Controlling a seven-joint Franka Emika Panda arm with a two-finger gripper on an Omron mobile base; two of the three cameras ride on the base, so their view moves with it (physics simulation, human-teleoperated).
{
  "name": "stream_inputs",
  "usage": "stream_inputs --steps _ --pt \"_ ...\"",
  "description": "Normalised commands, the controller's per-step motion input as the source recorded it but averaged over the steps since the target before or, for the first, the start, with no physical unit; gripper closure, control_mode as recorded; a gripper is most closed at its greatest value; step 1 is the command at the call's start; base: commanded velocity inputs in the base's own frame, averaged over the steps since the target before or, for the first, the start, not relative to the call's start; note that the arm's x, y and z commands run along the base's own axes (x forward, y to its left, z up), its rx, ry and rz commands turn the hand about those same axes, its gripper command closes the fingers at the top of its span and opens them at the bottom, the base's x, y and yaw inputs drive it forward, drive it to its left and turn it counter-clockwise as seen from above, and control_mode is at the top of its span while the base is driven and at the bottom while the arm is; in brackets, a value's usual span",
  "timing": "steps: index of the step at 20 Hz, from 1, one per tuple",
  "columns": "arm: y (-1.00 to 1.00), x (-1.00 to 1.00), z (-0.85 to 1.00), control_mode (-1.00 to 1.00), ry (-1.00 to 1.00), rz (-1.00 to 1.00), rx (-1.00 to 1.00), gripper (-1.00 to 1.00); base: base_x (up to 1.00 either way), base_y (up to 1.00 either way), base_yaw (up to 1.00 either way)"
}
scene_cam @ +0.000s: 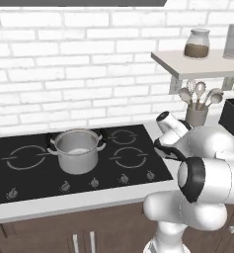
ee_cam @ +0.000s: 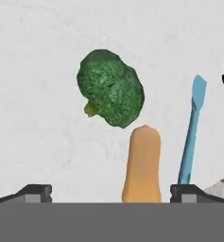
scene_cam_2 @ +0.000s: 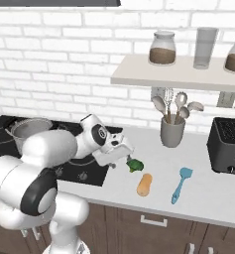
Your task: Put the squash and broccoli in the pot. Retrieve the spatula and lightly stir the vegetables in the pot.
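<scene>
We note the cooktop (scene_cam: 34, 183) across the lower left of the left base view, with the pot (scene_cam: 77, 150) standing on it near the frame's centre, upright and holding no vegetables that we can see.

The counter (scene_cam_2: 208, 196) runs across the lower right of the right base view. On it, right of centre, lie the three loose items.

The spatula (scene_cam_2: 180, 184) lies lower right of centre, blade toward the wall. In the hand view it runs up the right side of the frame.

The squash (scene_cam_2: 144, 184) lies just left of the spatula, apart from it. In the hand view it sits at lower centre, between the two fingertips.

The broccoli (scene_cam_2: 134, 165) lies just above and left of the squash, near it; whether they touch we cannot tell.

The gripper (scene_cam_2: 123, 159) hangs close beside the broccoli on its left, jaws spread to their full width and holding nothing.

In our judgement the first step is in hand: the approach to a vegetable. Nothing is yet in the pot. The next move calls for lowering the spread jaws astride one vegetable, closing on it without nudging its neighbour, then carrying it left to the pot.
</scene>
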Motion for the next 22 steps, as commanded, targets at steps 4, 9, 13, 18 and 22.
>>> stream_inputs --steps 4,9,13,18,22 --pt "-0.34 0.57 -0.18 -1.00 0.10 0.00 0.00 -1.00 0.00 0.00 0.00" --pt "-0.15 0.51 -0.41 -1.00 0.09 0.04 0.00 -1.00 0.00 0.00 0.00" --pt "-0.14 0.37 -0.38 -1.00 0.06 0.07 0.00 -1.00 0.00 0.00 0.00" --pt "-0.19 0.21 -0.24 -1.00 0.01 0.08 0.00 -1.00 0.00 0.00 0.00" --pt "-0.16 -0.04 -0.21 -1.00 0.01 0.08 0.00 1.00 0.00 0.00 0.00"
